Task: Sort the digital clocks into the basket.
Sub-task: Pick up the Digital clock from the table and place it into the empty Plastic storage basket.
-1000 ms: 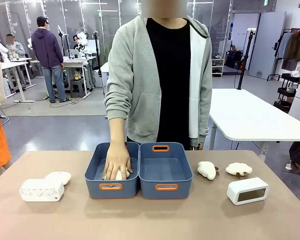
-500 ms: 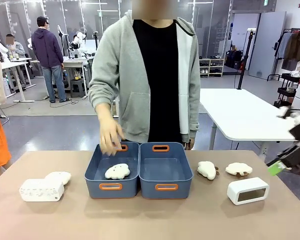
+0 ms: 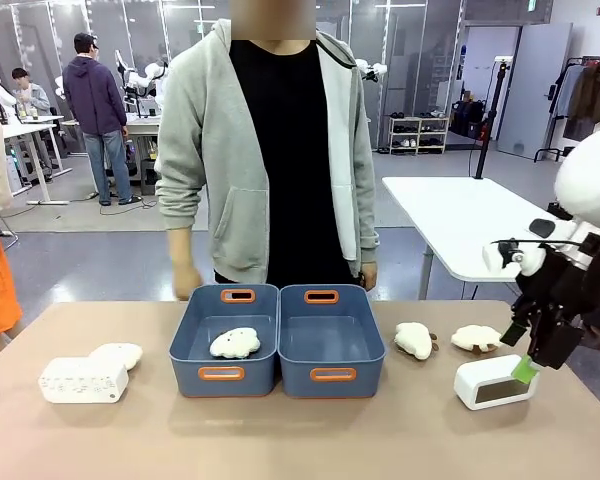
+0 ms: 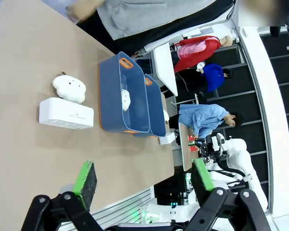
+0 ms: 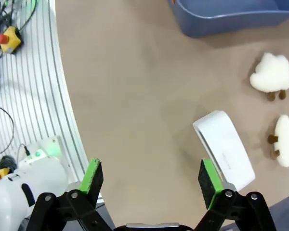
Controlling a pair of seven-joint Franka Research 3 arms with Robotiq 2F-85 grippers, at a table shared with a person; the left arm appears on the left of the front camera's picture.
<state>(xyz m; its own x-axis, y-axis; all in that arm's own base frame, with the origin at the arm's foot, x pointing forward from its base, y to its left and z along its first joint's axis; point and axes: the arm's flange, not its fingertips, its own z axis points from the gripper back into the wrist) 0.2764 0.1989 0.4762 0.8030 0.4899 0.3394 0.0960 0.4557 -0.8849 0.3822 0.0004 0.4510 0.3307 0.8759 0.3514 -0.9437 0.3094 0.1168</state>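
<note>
Two blue baskets sit side by side on the surface (image 3: 310, 440), and we place everything else off that pair. The left basket (image 3: 222, 387) has a cream plush toy (image 3: 235, 343) lying on its floor. The right basket (image 3: 300, 387) touches it along the long wall.

The dotted clock (image 3: 83, 380) lies flat well left of the baskets and outside them. A second plush toy (image 3: 117, 354) is right against its far side. The smooth clock (image 3: 495, 381) stands well right of the baskets, also outside them, with its display window facing the robot. A third plush toy (image 3: 414, 340) is just right of the baskets, and a fourth plush toy (image 3: 477, 338) is farther right, behind the smooth clock.

The right end effector (image 3: 520, 353) hangs right of the baskets, over the smooth clock. Its jaws are spread wide and grip nothing. One green pad sits in front of the clock's top right corner, and we cannot tell if it touches. From its wrist, the right end effector (image 5: 150, 176) has the smooth clock (image 5: 225, 149) lying just by one pad (image 5: 208, 177). The right basket (image 5: 231, 19) shows at the top edge.

The left end effector (image 4: 143, 177) is also spread apart and holds nothing. It is in the air well away from the baskets. Its view shows the dotted clock (image 4: 66, 113), the second plush toy (image 4: 69, 86) and the left basket (image 4: 111, 96).

A person (image 3: 270, 150) stands behind the baskets with a hand (image 3: 187, 278) hanging just past the left basket's far rim.
</note>
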